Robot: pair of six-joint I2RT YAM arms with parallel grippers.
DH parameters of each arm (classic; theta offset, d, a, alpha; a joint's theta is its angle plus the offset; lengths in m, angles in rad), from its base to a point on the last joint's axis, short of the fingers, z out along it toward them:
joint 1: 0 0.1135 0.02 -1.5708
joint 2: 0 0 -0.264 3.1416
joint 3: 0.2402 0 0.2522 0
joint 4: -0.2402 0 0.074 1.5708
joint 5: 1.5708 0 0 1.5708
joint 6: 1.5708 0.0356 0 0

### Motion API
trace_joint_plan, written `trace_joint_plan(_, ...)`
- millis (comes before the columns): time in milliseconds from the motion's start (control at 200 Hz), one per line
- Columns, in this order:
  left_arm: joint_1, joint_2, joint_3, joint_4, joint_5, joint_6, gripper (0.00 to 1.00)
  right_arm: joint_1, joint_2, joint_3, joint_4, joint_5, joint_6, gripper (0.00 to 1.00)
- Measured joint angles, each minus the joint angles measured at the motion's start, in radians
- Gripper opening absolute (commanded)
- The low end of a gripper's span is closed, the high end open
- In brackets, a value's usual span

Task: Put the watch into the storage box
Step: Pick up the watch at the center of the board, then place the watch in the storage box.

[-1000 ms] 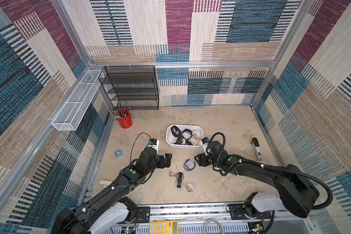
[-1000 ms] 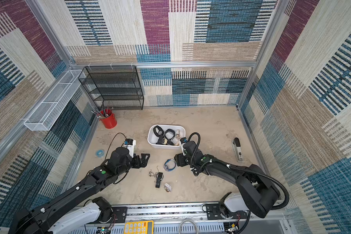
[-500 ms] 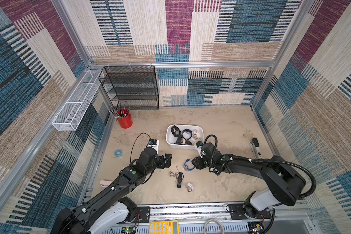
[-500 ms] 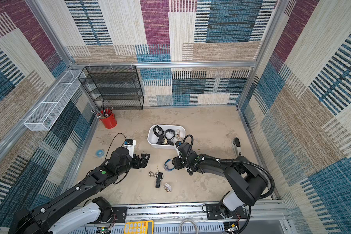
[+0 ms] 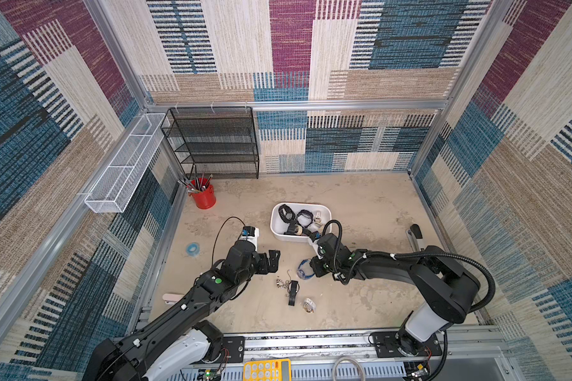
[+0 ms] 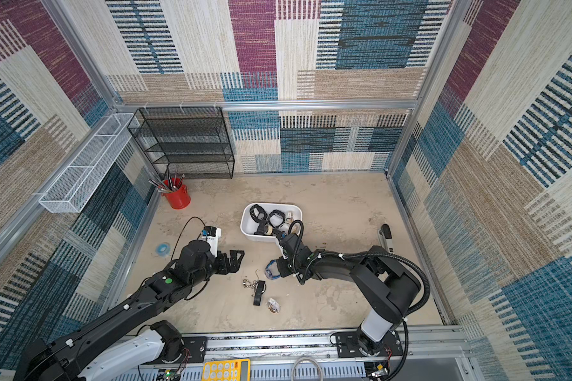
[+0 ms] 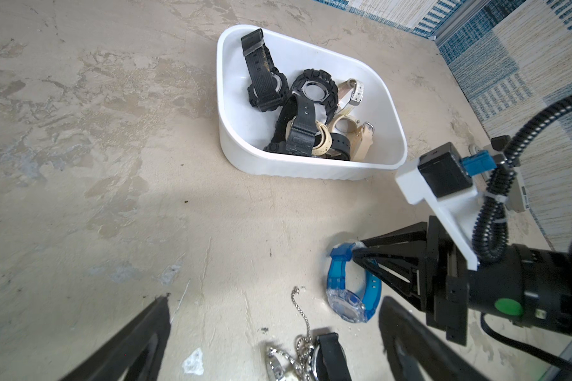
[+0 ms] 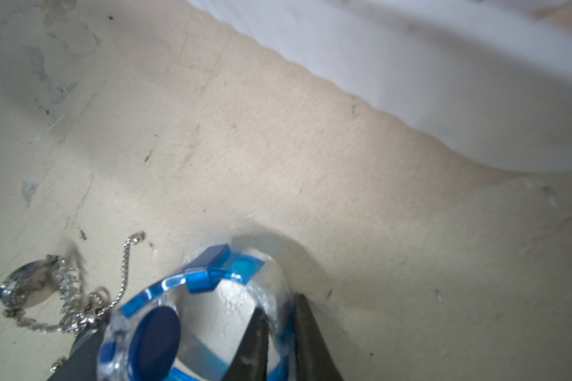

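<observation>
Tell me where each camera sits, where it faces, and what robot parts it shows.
Top views: high above the front, looking down at the table; both arms show.
Left wrist: above the table, facing the storage box; shows the open left gripper and the right gripper.
Right wrist: near the table, facing the blue watch; only the fingers pinching its strap show.
Shared: both wrist views show the blue watch.

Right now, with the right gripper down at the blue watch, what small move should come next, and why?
Probably lift the right gripper straight up a little, jaws shut. Its fingers pinch the strap of the blue watch, one inside the loop and one outside, while the watch rests on the tabletop. The storage box beside it has a raised wall the watch must clear.
</observation>
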Motion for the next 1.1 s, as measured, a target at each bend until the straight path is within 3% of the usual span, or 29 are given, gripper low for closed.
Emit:
trace_joint_plan(165, 0.0, -0.003, -0.002, 0.001, 0.0, -0.014, 0.99, 0.004, -0.015, 0.009, -0.009, 0.016, 0.0, 0.0)
trace_joint_plan(646, 0.0, -0.034, -0.02, -0.006, -0.003, -0.025, 1.0, 0.002, -0.154, 0.105, -0.097, 0.025, -0.009, 0.0)
trace_joint_plan(1097, 0.0, -0.165, -0.037, -0.091, -0.042, -0.025, 1.0, -0.105, 0.03, 0.412, -0.193, 0.07, -0.095, 0.0)
